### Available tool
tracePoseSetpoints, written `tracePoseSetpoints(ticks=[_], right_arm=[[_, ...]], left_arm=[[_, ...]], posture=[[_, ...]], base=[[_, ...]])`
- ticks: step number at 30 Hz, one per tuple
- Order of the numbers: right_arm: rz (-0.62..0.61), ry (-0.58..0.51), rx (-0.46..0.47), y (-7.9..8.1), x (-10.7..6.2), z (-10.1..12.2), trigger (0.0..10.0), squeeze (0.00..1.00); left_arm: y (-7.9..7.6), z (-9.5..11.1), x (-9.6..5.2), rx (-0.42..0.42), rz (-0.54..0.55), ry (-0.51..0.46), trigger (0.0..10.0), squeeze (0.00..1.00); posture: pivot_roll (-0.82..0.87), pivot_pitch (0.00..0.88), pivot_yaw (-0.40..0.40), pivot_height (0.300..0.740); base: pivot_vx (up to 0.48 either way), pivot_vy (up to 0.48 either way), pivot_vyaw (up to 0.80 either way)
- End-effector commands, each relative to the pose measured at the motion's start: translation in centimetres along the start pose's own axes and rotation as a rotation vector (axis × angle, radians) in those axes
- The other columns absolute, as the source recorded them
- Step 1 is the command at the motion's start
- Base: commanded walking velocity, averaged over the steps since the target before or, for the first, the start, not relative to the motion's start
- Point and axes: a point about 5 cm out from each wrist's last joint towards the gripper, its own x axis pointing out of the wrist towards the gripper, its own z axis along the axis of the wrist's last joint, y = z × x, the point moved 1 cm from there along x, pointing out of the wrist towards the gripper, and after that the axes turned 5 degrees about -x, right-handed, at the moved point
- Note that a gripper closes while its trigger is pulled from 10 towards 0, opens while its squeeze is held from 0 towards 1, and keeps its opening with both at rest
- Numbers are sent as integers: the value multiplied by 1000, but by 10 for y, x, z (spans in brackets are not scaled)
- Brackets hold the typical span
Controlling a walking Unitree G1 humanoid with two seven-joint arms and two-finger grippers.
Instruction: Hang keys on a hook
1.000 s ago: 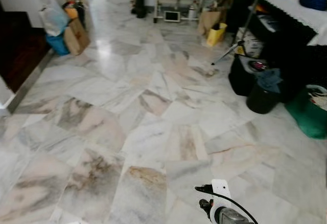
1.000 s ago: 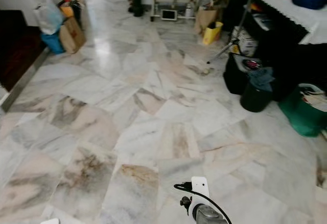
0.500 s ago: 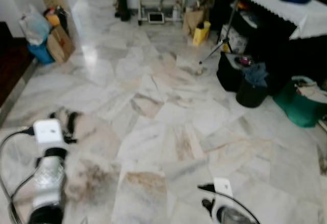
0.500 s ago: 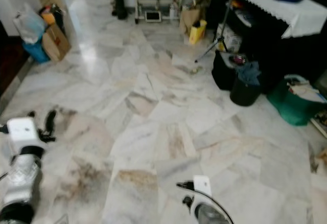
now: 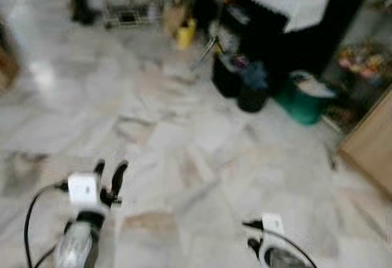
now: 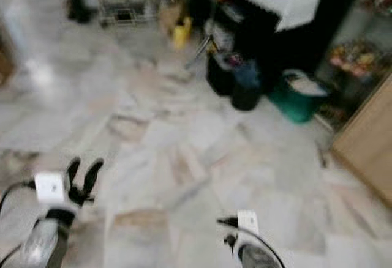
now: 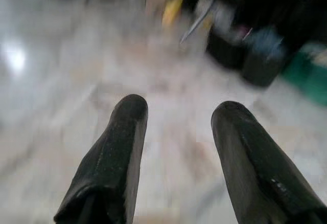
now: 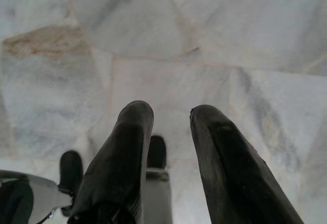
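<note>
Hovering open left end effector, keyless

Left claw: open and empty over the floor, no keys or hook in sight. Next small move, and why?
Probably keep turning the head to scan before moving either arm. The left claw is open with nothing between its fingers, and the right claw, pointing down at the marble floor, looks empty too. The head views are blurred, and the clutter by the table shows no keys or hook.

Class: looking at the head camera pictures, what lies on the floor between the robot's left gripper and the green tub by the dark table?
Between the left gripper and the green tub, the left eye view shows bare marble floor. The picture is blurred, so small items could be missed.
</note>
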Motion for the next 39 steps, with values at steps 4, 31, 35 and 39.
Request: tracePoseSetpoints(ticks=[4, 31, 35, 39], right_arm=[[-39, -1, 1, -11, -1, -1, 10000, 0], [-83, 17, 6, -6, -1, -6, 10000, 0], [-84, 17, 2, -5, -1, -7, 10000, 875], [-87, 16, 5, -5, -1, -7, 10000, 1000]], left_arm=[[25, -34, 8, -64, 133, 204, 10000, 0], [8, -133, -43, 79, 128, 770, 10000, 0], [8, -133, -44, 82, 127, 769, 10000, 0], [8, -134, -44, 82, 121, 767, 10000, 0]], posture=[[161, 0, -56, 740], [104, 0, -2, 740], [105, 0, -1, 740], [105, 0, 0, 740]], base=[[0, 0, -738], [0, 0, -706], [0, 0, -662], [0, 0, -644]])
